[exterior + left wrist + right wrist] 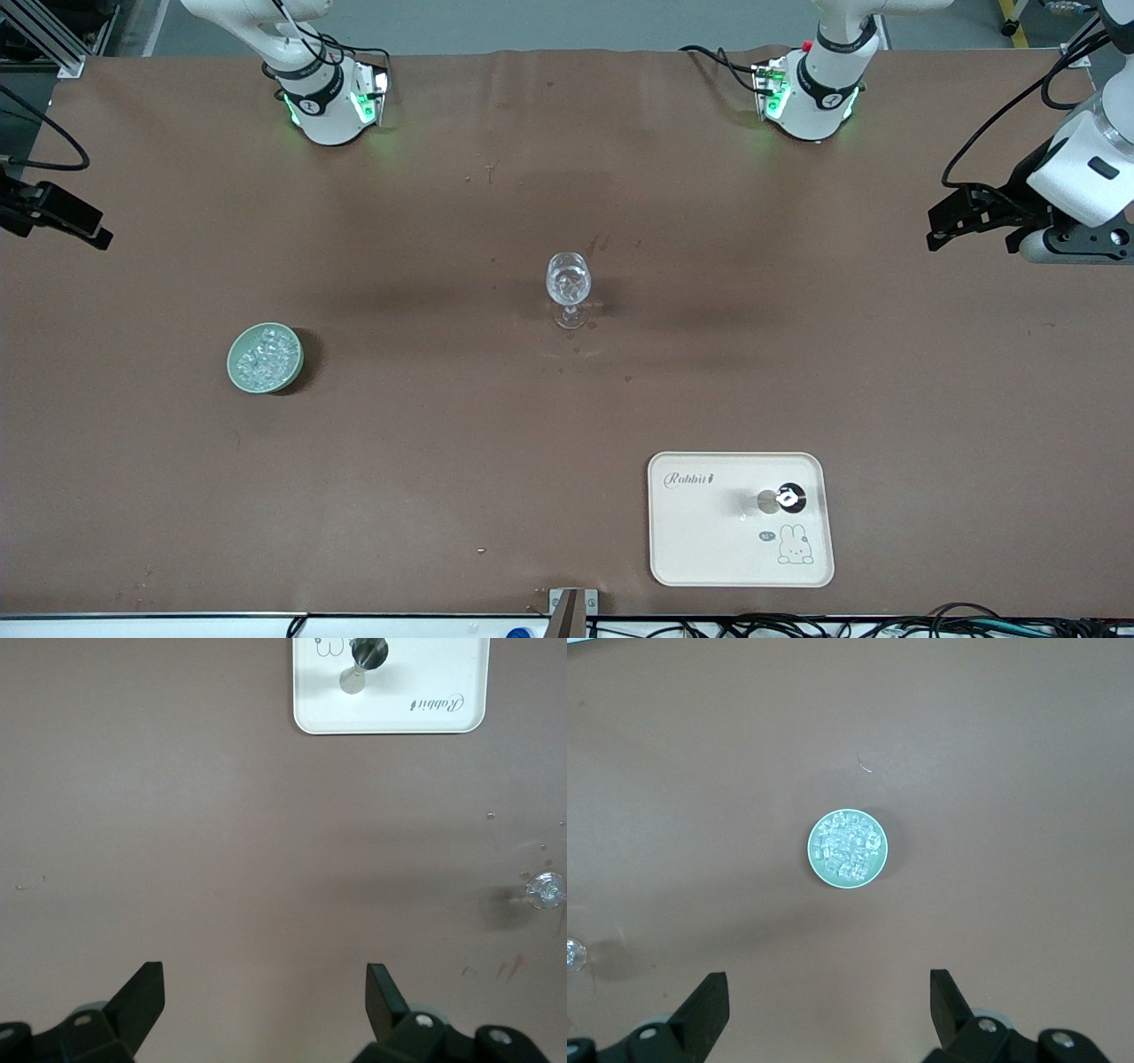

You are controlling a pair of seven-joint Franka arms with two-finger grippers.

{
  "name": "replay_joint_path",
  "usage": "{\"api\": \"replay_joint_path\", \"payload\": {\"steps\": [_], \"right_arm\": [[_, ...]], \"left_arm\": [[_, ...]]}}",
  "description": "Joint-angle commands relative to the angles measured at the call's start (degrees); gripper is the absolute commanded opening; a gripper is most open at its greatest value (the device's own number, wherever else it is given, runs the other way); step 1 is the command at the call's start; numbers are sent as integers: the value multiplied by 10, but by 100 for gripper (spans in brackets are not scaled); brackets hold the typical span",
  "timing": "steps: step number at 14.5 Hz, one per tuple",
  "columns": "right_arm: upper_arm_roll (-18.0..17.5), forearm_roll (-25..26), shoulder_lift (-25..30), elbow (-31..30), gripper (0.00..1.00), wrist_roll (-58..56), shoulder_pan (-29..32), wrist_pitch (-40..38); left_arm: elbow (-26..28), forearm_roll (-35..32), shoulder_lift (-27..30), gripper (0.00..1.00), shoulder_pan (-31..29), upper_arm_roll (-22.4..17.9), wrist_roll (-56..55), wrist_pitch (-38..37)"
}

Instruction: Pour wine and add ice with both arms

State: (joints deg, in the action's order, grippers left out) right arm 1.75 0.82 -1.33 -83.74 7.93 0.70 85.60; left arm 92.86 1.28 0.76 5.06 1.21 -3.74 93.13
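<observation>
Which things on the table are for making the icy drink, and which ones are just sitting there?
For the job:
- wineglass, mid-table
- small stemmed cup, dark inside, standing on the rabbit tray, to pour from
- ice heaped in the green bowl, toward the right arm's end
- left gripper and right gripper, both open, empty, held high

Just sitting there:
- rabbit tray, nearest the front camera

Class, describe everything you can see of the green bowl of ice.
The green bowl is small, round, pale green and smooth. It sits upright on the brown table, toward the right arm's end, nearer the front camera than the wineglass. A heap of small clear ice cubes fills it. Nothing else touches it.
</observation>
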Motion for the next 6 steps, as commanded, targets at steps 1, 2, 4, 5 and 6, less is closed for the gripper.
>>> {"api": "replay_joint_path", "payload": {"steps": [1, 2, 4, 5, 6], "right_arm": [[-8, -9, 21, -23, 100, -13, 23, 4], [-8, -9, 20, -23, 100, -13, 20, 4], [-7, -9, 20, -23, 100, -13, 17, 4], [-6, -8, 21, -23, 100, -13, 17, 4], [-6, -8, 20, -23, 100, -13, 17, 4]], "left_arm": [[-8, -12, -1, 100, -5, 3, -7, -1], [-8, -12, -1, 100, -4, 3, -7, -1], [-8, -12, -1, 100, -4, 3, -6, -1], [-8, -13, -1, 100, -5, 3, -6, -1], [-8, -13, -1, 100, -5, 2, -6, -1]]}}
